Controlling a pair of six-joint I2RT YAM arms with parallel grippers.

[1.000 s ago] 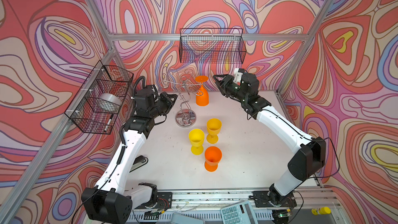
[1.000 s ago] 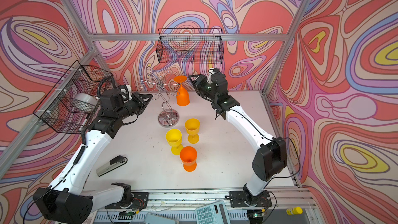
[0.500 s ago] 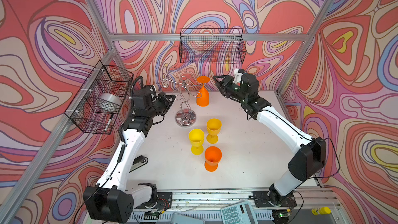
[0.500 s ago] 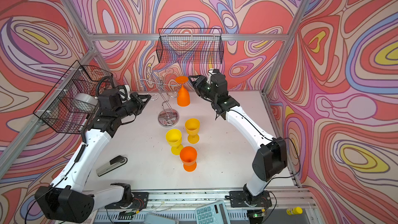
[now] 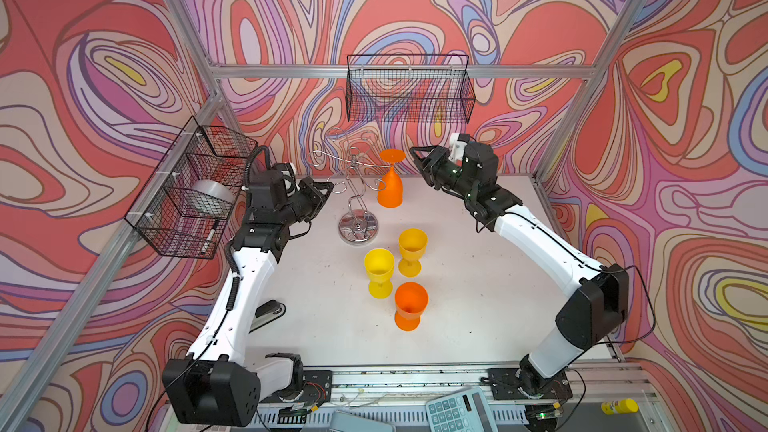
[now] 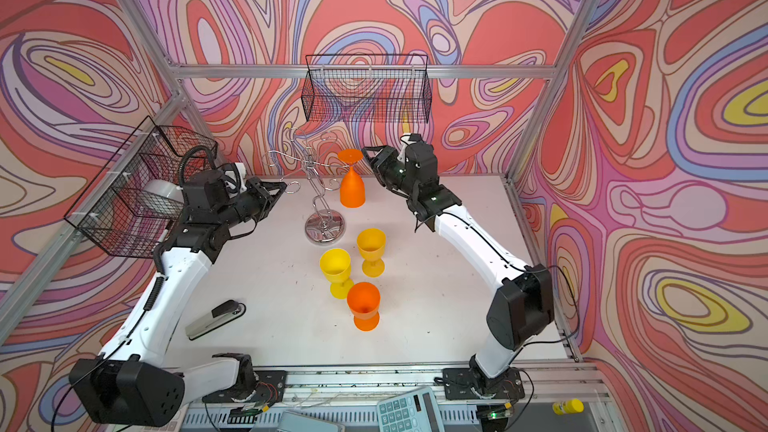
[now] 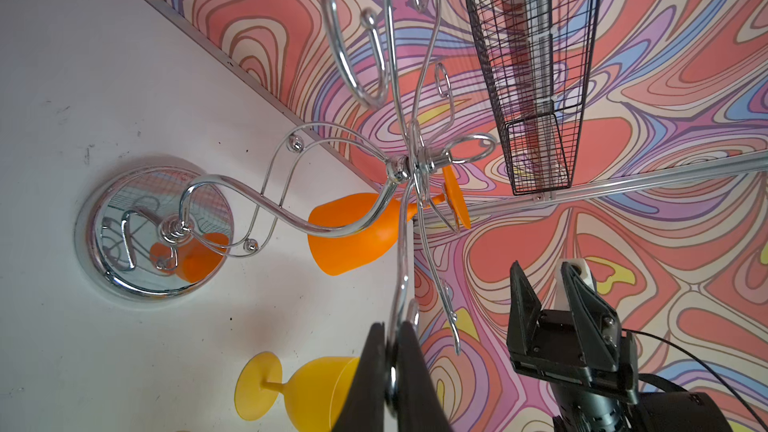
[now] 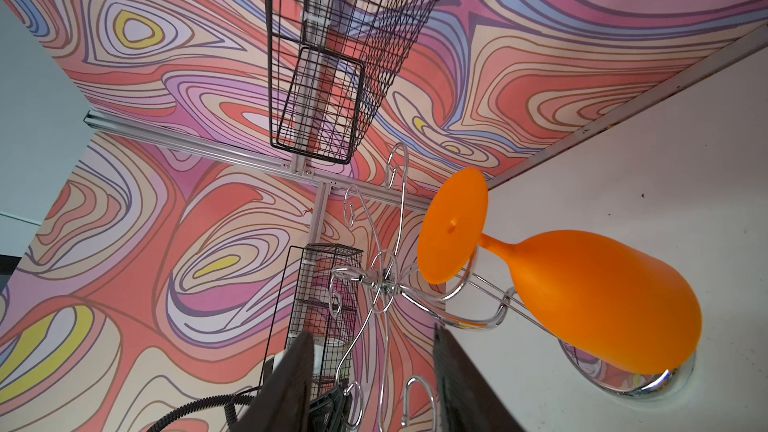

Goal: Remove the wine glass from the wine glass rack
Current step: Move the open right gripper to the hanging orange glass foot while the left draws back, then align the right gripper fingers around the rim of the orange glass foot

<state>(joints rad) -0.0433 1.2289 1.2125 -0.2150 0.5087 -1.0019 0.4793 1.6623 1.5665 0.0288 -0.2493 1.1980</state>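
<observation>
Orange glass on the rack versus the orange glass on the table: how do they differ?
The rack glass hangs upside down, foot up, from a rack hook; the table glass stands upright, mouth up. The rack glass is at the back; the table glass is frontmost, beside a yellow glass. Both are orange goblets.

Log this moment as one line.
left end effector: shut on rack arm | right end effector: open, beside hanging wine glass | wine glass: on rack
</observation>
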